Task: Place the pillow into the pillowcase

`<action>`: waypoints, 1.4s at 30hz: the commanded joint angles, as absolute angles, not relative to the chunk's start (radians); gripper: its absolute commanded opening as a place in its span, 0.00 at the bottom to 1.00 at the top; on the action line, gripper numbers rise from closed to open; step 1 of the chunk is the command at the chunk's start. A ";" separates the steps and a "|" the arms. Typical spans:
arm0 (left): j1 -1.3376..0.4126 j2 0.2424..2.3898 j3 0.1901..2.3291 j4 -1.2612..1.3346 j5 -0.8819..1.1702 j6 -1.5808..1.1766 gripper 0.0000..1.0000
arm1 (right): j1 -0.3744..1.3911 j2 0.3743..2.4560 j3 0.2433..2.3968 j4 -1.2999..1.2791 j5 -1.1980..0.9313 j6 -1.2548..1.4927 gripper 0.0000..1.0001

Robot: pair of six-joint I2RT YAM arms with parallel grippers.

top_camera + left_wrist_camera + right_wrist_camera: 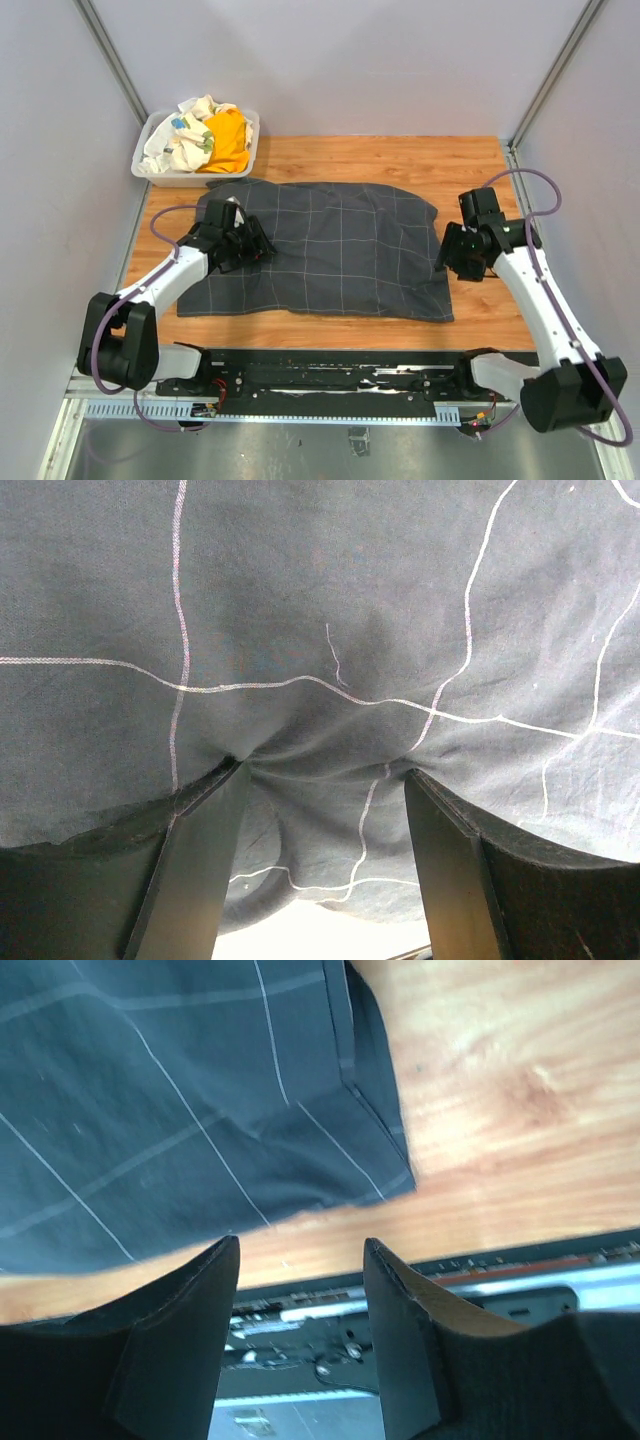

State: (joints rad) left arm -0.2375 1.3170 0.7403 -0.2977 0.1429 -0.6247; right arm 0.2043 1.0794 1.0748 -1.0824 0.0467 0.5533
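Observation:
The dark grey grid-lined pillowcase (330, 250) lies spread and slightly puffed across the wooden table. My left gripper (250, 244) sits at its left end. In the left wrist view the cloth (320, 630) is bunched between the wide-apart fingers of the left gripper (322, 770). A cream-white strip (330, 925) of the bare table shows below it. From above the pillow is hidden. My right gripper (446, 256) hangs open just off the pillowcase's right edge. In the right wrist view the right gripper (300, 1242) holds nothing, and the pillowcase corner (370, 1150) lies beyond it.
A white bin (188, 180) at the back left holds a yellow cloth (230, 140) and a white patterned cloth (178, 140). Bare wood (470, 170) lies right of and behind the pillowcase. The table's near edge and metal rail (420, 1290) run just below the right gripper.

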 commanded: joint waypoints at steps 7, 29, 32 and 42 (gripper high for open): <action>-0.224 1.312 0.770 -0.343 0.117 -0.600 0.70 | 0.027 1.482 1.251 -0.707 -0.106 0.611 0.52; -0.222 1.378 0.780 -0.344 0.097 -0.606 0.69 | -0.002 2.227 1.809 -0.722 -0.115 0.614 0.50; -0.222 1.385 0.781 -0.339 0.100 -0.620 0.68 | -0.003 2.283 1.866 -0.755 -0.104 0.611 0.26; -0.222 1.375 0.777 -0.348 0.095 -0.628 0.67 | -0.080 2.260 1.925 -0.780 0.063 0.643 0.01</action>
State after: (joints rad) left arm -0.2375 1.3613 0.7742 -0.3252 0.1429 -0.6338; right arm -0.0006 2.2818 1.8759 -0.7399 -0.0765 0.6174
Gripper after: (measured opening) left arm 0.673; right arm 0.014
